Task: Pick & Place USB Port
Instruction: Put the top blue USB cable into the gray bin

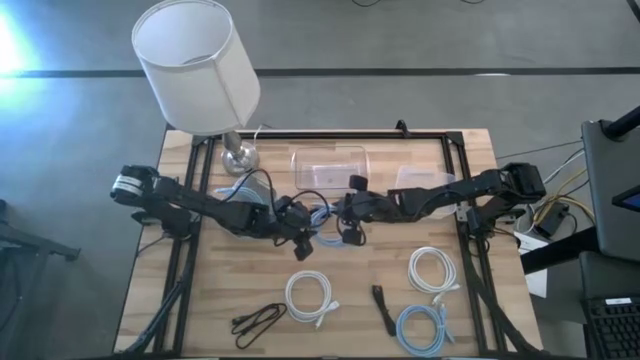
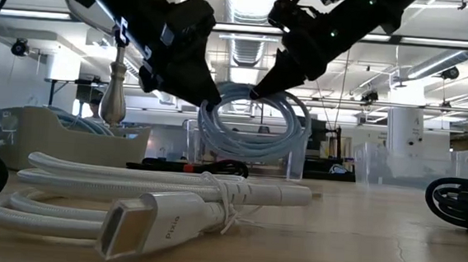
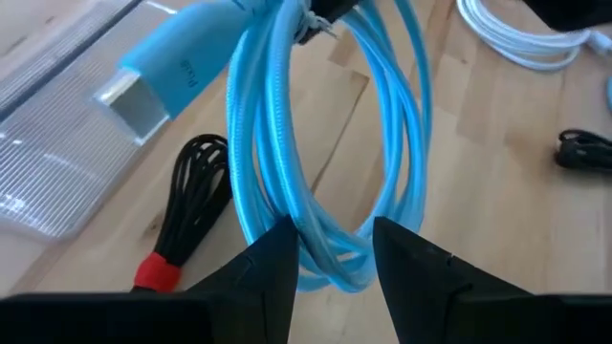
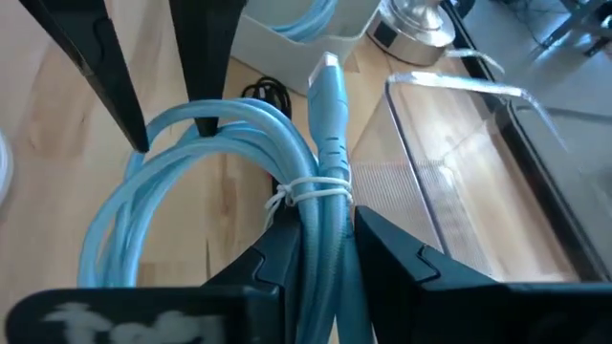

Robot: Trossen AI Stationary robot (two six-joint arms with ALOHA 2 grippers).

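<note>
Right wrist view shows the right gripper pinching the tied neck of a coiled light-blue braided USB cable, its two dark fingers pressed against the bundle just below the white tie, with the blue plug pointing away toward the bins. Across the loop, the left gripper has its fingers still part open around the far side of the same coil, strands running between them. Both arms meet over the middle of the wooden table, and the low view shows the coil hanging clear of the surface, so the pick looks done.

Just beyond the grippers sits a clear rectangular plastic bin, seemingly empty and likely the destination; a beige tray holding other blue cables stands beside the silver-based lamp with a white shade.

Placement looks not yet done. Untouched on the near part of the table lie two white coiled cables, another light-blue coil and two black cables.
</note>
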